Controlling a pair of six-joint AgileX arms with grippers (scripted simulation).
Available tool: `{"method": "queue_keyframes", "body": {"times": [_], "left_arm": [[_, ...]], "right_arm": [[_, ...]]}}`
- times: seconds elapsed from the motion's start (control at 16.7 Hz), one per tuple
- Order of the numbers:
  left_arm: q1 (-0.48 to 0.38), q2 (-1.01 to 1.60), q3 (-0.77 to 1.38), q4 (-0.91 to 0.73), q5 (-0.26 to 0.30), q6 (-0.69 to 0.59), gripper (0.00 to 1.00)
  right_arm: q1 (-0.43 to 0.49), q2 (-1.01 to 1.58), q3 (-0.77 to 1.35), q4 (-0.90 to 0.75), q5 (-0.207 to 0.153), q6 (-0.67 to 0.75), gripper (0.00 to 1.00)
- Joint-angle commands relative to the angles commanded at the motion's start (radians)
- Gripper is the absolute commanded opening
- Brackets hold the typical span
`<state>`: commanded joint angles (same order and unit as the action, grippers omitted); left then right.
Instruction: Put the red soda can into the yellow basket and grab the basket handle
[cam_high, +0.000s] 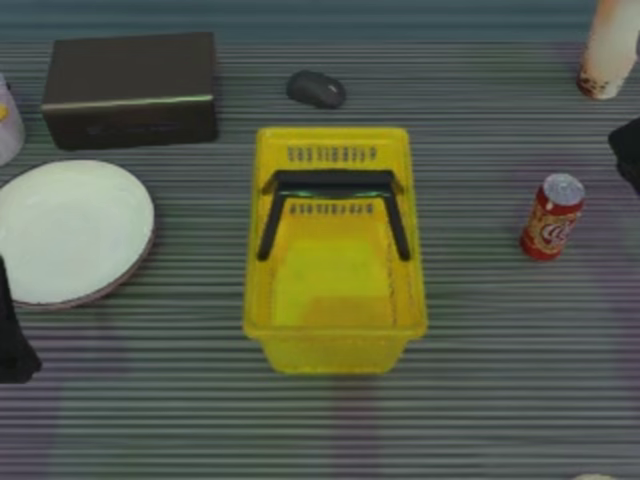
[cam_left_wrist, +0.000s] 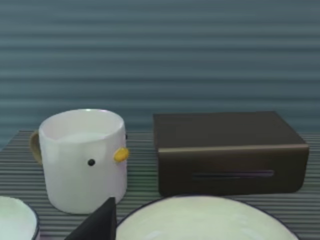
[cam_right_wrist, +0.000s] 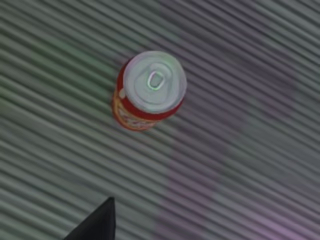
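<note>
The red soda can stands upright on the table, right of the yellow basket, about a basket's half-width away. The black basket handle lies across the basket's far half, and the basket holds nothing. My right arm hangs at the right edge, above and beyond the can. Its wrist view looks down on the can's silver top. One black fingertip shows there, well apart from the can, with the gripper open. My left arm is parked at the left edge, open, one fingertip visible.
A white plate lies at the left, with a dark box behind it. A white duck-face mug stands at the far left. A dark mouse sits behind the basket. A tall white-and-brown cup stands at the back right.
</note>
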<state>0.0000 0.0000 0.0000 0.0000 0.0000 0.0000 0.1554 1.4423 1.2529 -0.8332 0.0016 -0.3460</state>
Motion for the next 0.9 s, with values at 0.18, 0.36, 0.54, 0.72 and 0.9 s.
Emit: {"method": "queue_keyframes", "body": {"times": [0.18, 0.36, 0.54, 0.72, 0.9], "left_arm": [[0.0, 0.0, 0.0, 0.0, 0.0, 0.0, 1.0], [0.0, 0.0, 0.0, 0.0, 0.0, 0.0, 1.0], [0.0, 0.0, 0.0, 0.0, 0.0, 0.0, 1.0], [0.0, 0.0, 0.0, 0.0, 0.0, 0.0, 1.0], [0.0, 0.0, 0.0, 0.0, 0.0, 0.0, 1.0]], "right_arm": [[0.029, 0.302, 0.252, -0.16, 0.001, -0.066, 1.0], [0.053, 0.545, 0.453, -0.29, 0.002, -0.12, 1.0], [0.069, 0.7, 0.581, -0.379, 0.002, -0.156, 1.0], [0.076, 0.759, 0.629, -0.416, 0.002, -0.17, 1.0], [0.076, 0.759, 0.629, -0.416, 0.002, -0.17, 1.0]]}}
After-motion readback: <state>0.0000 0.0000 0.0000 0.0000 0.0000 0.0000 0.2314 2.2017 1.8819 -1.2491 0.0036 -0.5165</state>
